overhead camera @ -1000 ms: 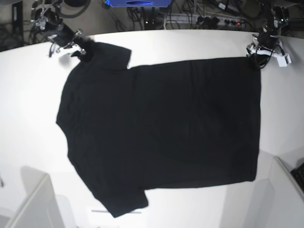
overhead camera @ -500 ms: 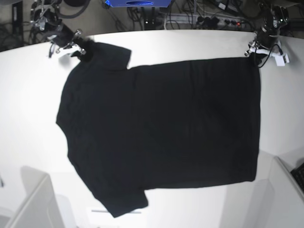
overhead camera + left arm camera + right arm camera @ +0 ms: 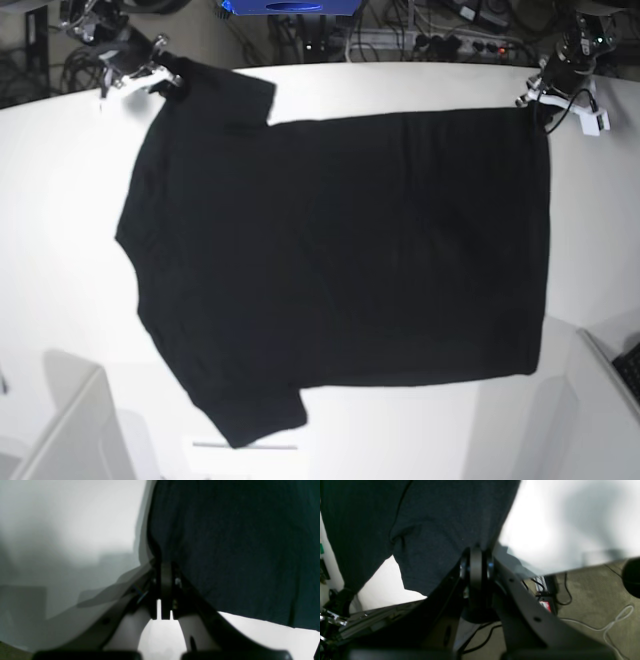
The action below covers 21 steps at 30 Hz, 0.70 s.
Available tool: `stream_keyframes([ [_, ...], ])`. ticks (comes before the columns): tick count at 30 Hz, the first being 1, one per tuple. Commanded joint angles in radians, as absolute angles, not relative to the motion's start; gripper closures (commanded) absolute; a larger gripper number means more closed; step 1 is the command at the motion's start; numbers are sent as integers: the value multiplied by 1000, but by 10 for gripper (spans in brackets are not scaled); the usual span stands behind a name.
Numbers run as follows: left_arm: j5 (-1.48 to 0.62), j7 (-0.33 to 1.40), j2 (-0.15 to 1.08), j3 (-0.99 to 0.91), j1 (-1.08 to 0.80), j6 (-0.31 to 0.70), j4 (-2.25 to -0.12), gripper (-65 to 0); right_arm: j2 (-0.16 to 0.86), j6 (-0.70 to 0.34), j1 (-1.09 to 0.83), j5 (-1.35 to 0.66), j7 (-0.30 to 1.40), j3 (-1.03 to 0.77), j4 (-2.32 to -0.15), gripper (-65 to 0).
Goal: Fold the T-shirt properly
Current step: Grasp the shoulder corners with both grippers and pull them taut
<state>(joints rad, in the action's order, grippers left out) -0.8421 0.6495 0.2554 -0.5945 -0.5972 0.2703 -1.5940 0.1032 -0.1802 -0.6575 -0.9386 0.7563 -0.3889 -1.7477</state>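
From the base view the T-shirt (image 3: 340, 270) lies spread on the white surface (image 3: 60, 200) with its far edge held up by both claws, its near sleeve stopping short of the front edge. The right claw (image 3: 165, 80) sits at the far sleeve corner, the left claw (image 3: 535, 105) at the far hem corner. The wrist views show the grips: the left claw (image 3: 163, 567) is pressed together, pinching the cloth edge (image 3: 225, 542); the right claw (image 3: 476, 560) likewise pinches the sleeve (image 3: 440, 530), with floor cables (image 3: 607, 630) beyond.
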Motion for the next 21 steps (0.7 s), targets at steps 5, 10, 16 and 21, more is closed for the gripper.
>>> stream_keyframes([
  [5,-846,647,291,-602,-661,272,-1662,0,108,-185,-707,-951,748,-395,-1799,0],
  [10,-846,645,294,-604,-707,272,-1695,0,94,-185,-751,-951,748,-395,-1863,0],
  [16,-846,645,289,-659,-725,272,-1696,0,88,-185,-765,-951,748,-395,-1893,0],
  [21,-846,650,288,-659,-725,272,-1762,0,87,-185,-716,-951,754,-390,-1908,0],
])
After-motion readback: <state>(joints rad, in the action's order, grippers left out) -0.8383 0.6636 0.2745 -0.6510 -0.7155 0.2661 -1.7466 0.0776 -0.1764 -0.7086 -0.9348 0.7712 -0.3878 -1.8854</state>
